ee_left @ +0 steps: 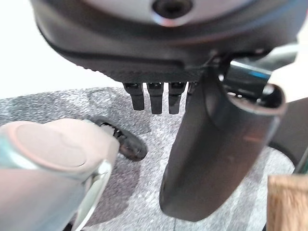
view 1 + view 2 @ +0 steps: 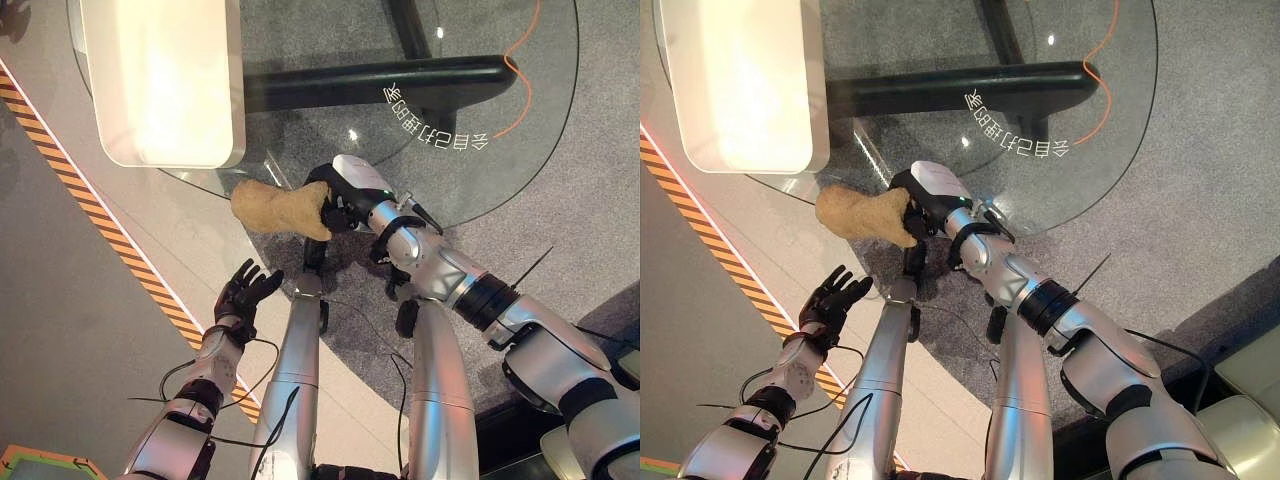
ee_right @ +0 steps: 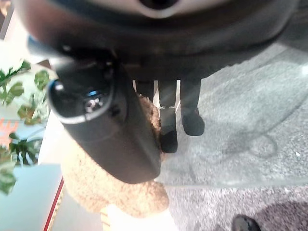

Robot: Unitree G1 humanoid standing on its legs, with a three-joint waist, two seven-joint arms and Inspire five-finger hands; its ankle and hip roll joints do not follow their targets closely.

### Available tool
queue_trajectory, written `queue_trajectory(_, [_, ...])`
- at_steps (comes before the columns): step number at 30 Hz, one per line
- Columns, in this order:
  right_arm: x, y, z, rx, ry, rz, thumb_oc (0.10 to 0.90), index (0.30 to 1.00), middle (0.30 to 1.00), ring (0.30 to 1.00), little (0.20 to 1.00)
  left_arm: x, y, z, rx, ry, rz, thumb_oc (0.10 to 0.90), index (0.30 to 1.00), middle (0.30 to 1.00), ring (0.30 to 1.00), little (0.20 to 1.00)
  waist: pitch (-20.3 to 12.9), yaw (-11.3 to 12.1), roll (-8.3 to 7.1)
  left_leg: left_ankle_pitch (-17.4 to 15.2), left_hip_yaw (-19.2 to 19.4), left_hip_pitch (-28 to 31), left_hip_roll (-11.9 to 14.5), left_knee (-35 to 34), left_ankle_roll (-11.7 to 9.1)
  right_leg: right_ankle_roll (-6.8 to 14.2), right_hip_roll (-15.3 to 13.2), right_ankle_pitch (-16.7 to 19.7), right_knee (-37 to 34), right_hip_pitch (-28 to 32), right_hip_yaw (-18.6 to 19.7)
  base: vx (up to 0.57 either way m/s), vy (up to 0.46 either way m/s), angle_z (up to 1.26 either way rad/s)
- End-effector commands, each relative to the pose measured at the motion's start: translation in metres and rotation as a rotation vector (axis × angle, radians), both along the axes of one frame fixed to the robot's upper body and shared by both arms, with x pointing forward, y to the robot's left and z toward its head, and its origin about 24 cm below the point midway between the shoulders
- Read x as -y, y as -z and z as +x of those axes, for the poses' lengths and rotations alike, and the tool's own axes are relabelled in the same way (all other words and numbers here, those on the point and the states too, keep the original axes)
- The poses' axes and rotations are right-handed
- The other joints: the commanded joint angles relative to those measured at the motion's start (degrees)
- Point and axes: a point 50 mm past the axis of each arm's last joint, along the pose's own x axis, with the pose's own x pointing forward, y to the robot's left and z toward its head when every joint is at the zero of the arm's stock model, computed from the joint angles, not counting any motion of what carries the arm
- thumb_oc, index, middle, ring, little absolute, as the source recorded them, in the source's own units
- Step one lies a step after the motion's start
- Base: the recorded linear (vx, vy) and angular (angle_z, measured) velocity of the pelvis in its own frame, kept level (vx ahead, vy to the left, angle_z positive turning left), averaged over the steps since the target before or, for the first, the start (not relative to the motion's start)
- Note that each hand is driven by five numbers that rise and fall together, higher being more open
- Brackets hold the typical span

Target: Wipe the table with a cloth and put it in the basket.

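A tan fluffy cloth [image 2: 278, 208] lies bunched at the near edge of the round glass table [image 2: 480, 90]. My right hand [image 2: 345, 190] is shut on its right end. In the right wrist view the thumb [image 3: 115, 139] and the fingers [image 3: 168, 125] are curled onto the cloth [image 3: 96, 187], which hangs partly past the glass edge. My left hand [image 2: 243, 295] is held low to the left, below the table edge and apart from the cloth, open with its fingers spread and holding nothing. A cream rectangular container [image 2: 165, 80] stands on the table's far left part.
The table's black base [image 2: 380, 85] shows through the glass, and an orange cable [image 2: 520, 70] curves at the right. Grey carpet lies under the table. An orange-and-black striped floor line [image 2: 100, 220] runs diagonally on the left.
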Motion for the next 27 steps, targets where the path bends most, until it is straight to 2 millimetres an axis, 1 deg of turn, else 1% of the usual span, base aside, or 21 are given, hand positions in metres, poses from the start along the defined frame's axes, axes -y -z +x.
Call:
queue_trajectory(1, [0.005,-0.024,-0.003,0.087,0.008,0.191,0.1,0.3,0.3,0.3,0.2,-0.025,0.007,-0.015,0.011,-0.25,-0.052,0.8,0.9,0.9,0.9,0.9,-0.7,-0.6,1.46,1.1,5.6,0.0,-3.4,-0.4,6.0,0.3,0.8,0.4,-1.4,1.4,-1.0,0.0,0.0,0.0])
queue_trajectory(3, [0.007,-0.036,-0.005,0.127,0.011,0.278,0.1,0.3,0.3,0.3,0.2,-0.043,0.001,-0.019,0.039,-0.388,-0.079,0.8,0.9,0.9,0.9,0.9,-0.7,-0.4,1.3,0.9,5.3,0.1,-3.4,-0.3,6.0,0.2,0.7,0.1,-0.9,1.5,-1.0,0.0,0.0,0.0])
queue_trajectory(4, [0.007,-0.036,-0.005,0.129,0.011,0.283,0.1,0.3,0.3,0.3,0.2,-0.044,0.001,-0.019,0.039,-0.397,-0.079,0.8,0.9,0.9,0.9,0.9,-0.7,-0.4,1.27,0.9,5.3,0.1,-3.4,-0.3,6.0,0.2,0.7,0.1,-0.9,1.5,-1.0,0.0,0.0,0.0])
queue_trajectory(8, [0.008,-0.049,-0.01,0.176,0.003,0.369,0.1,0.3,0.3,0.3,0.2,-0.068,-0.007,-0.024,0.058,-0.575,-0.095,0.8,0.9,0.9,0.9,0.9,-0.7,-0.3,0.91,0.7,4.9,0.4,-3.4,-0.1,6.1,0.1,0.7,-0.3,-0.4,1.7,-1.1,0.0,0.0,0.0])
queue_trajectory(9, [0.008,-0.055,-0.013,0.196,-0.004,0.407,0.1,0.3,0.3,0.3,0.2,-0.08,-0.012,-0.027,0.059,-0.67,-0.085,0.8,0.9,0.9,0.9,0.9,-0.7,-0.3,0.69,0.6,4.8,0.4,-3.4,0.1,6.2,0.0,0.8,-0.4,-0.2,1.8,-1.1,0.0,0.0,0.0])
queue_trajectory(10, [0.008,-0.057,-0.013,0.203,-0.006,0.418,0.1,0.3,0.3,0.3,0.2,-0.084,-0.014,-0.028,0.055,-0.701,-0.078,0.8,0.9,0.9,0.9,0.9,-0.7,-0.3,0.63,0.6,4.8,0.4,-3.4,0.1,6.2,0.0,0.8,-0.5,-0.1,1.8,-1.0,0.0,0.0,0.0])
queue_trajectory(12, [0.008,-0.063,-0.016,0.218,-0.012,0.453,0.1,0.3,0.3,0.3,0.2,-0.099,-0.021,-0.033,0.05,-0.833,-0.061,0.8,0.9,0.9,0.9,0.9,-0.7,-0.3,0.37,0.5,4.5,0.2,-3.4,0.4,6.2,-0.1,1.0,-0.7,0.3,1.6,-0.9,0.0,0.0,0.0])
queue_trajectory(13, [0.006,-0.068,-0.018,0.232,-0.018,0.48,0.1,0.3,0.3,0.3,0.2,-0.111,-0.026,-0.039,0.052,-0.932,-0.036,0.8,0.9,0.9,0.9,0.9,-0.7,-0.3,0.21,0.6,4.4,0.1,-3.5,0.6,6.1,-0.3,1.1,-0.8,0.5,1.6,-0.8,0.0,0.0,0.0])
queue_trajectory(14, [0.006,-0.068,-0.018,0.235,-0.019,0.482,0.1,0.3,0.3,0.3,0.2,-0.111,-0.026,-0.039,0.052,-0.938,-0.035,0.8,0.9,0.9,0.9,0.9,-0.7,-0.3,0.17,0.6,4.4,0.1,-3.5,0.6,6.1,-0.3,1.1,-0.8,0.5,1.6,-0.8,0.0,0.0,0.0])
queue_trajectory(15, [0.005,-0.07,-0.021,0.247,-0.025,0.505,0.1,0.3,0.3,0.3,0.2,-0.118,-0.032,-0.042,0.06,-1.022,-0.02,0.8,0.9,0.9,0.9,0.9,-0.7,-0.3,-0.06,0.6,4.2,-0.1,-3.4,0.7,6.1,-0.4,1.3,-1.0,0.7,1.6,-0.7,0.0,0.0,0.0])
queue_trajectory(16, [0.005,-0.07,-0.021,0.249,-0.026,0.508,0.1,0.3,0.3,0.3,0.2,-0.118,-0.033,-0.043,0.064,-1.035,-0.017,0.8,0.9,0.9,0.9,0.9,-0.7,-0.3,-0.11,0.6,4.2,-0.2,-3.4,0.7,6.1,-0.4,1.4,-1.0,0.7,1.5,-0.7,0.0,0.0,0.0])
queue_trajectory(18, [0.004,-0.074,-0.024,0.264,-0.035,0.537,0.1,0.3,0.3,0.3,0.2,-0.123,-0.045,-0.043,0.097,-1.118,0.01,0.8,0.9,0.9,0.9,0.9,-0.7,-0.4,-0.41,0.6,3.9,-0.4,-3.5,1.0,6.0,-0.5,1.7,-1.1,0.9,1.5,-0.5,0.0,0.0,0.0])
queue_trajectory(22, [0.004,-0.08,-0.027,0.285,-0.039,0.584,0.1,0.3,0.3,0.3,0.2,-0.13,-0.072,-0.039,0.165,-1.247,0.072,0.8,0.9,0.9,0.9,0.9,-0.7,-0.4,-0.75,0.8,3.6,-0.4,-3.3,0.9,5.8,-0.5,2.0,-1.1,0.9,1.8,-0.3,0.0,0.0,0.0])
queue_trajectory(23, [0.005,-0.081,-0.028,0.289,-0.039,0.59,0.1,0.3,0.3,0.3,0.2,-0.131,-0.081,-0.038,0.198,-1.262,0.117,0.8,0.9,0.9,0.9,0.9,-0.7,-0.4,-0.75,0.8,3.6,-0.3,-3.3,0.9,5.6,-0.5,2.1,-1.1,0.8,2.0,-0.2,-0.03,-0.006,-0.03])
queue_trajectory(27, [0.007,-0.08,-0.029,0.297,-0.033,0.617,0.1,0.3,0.3,0.3,0.2,-0.132,-0.119,-0.032,0.367,-1.326,0.193,0.8,0.9,0.9,0.9,0.9,-0.7,-0.4,-0.78,0.9,3.4,0.3,-3.2,0.5,5.5,-0.3,2.1,-1.1,0.2,2.9,-0.2,-0.01,-0.001,-0.01])
